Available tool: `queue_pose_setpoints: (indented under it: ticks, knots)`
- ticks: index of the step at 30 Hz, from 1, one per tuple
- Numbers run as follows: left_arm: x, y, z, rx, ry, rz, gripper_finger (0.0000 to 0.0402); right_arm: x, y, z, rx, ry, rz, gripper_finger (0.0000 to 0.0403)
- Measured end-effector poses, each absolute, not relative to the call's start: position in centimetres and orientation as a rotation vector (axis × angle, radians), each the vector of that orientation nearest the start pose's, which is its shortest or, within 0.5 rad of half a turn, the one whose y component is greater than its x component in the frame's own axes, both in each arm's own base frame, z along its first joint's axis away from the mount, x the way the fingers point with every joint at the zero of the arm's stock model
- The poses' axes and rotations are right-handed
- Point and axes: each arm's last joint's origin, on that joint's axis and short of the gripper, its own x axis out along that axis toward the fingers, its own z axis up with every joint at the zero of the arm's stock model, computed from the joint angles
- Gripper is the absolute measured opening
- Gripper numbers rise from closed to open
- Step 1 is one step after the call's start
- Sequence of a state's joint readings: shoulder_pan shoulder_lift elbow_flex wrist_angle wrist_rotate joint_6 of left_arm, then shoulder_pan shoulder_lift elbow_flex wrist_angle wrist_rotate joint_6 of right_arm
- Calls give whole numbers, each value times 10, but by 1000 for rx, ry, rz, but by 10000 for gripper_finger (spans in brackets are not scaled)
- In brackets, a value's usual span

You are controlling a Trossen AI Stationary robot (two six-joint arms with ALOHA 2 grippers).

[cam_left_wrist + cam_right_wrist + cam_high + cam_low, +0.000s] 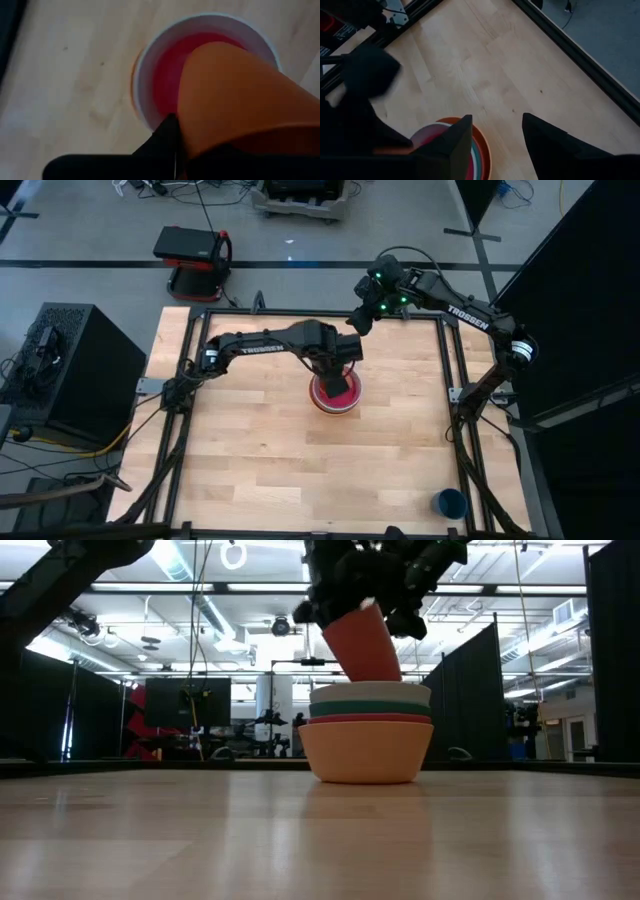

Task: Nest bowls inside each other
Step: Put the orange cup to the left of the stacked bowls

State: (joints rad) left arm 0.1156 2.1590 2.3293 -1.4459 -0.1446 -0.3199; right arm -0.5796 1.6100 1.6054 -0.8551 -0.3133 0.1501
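Here the left gripper (343,372) is clenched on the rim of a small orange plastic cup (362,643), tilted with its closed base pointing down into the stack of round plastic bowls (366,743) at mid-table, pink innermost. The right gripper (495,132), fingers spread and empty, hangs just beyond the stack, farther off.

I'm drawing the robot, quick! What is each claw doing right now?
Left gripper: closed on the orange cup, over the stacked bowls.
Right gripper: open, holding nothing.
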Motion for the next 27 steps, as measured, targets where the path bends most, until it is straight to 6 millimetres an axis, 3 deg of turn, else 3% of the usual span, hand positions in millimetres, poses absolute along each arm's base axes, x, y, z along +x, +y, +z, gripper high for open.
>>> queue_pose_setpoints:
  ticks: [4, 10, 27]
  knots:
    - [396, 57, 352, -276, 1295, 466, 0, 287, -178, 354, 514, 759, -309, 152]
    - [372, 61, 383, -385, 1206, 441, 0, 287, -178, 354, 518, 760, -309, 162]
    - [355, 69, 395, -293, 1065, 677, 0, 285, -176, 352, 531, 795, -305, 159]
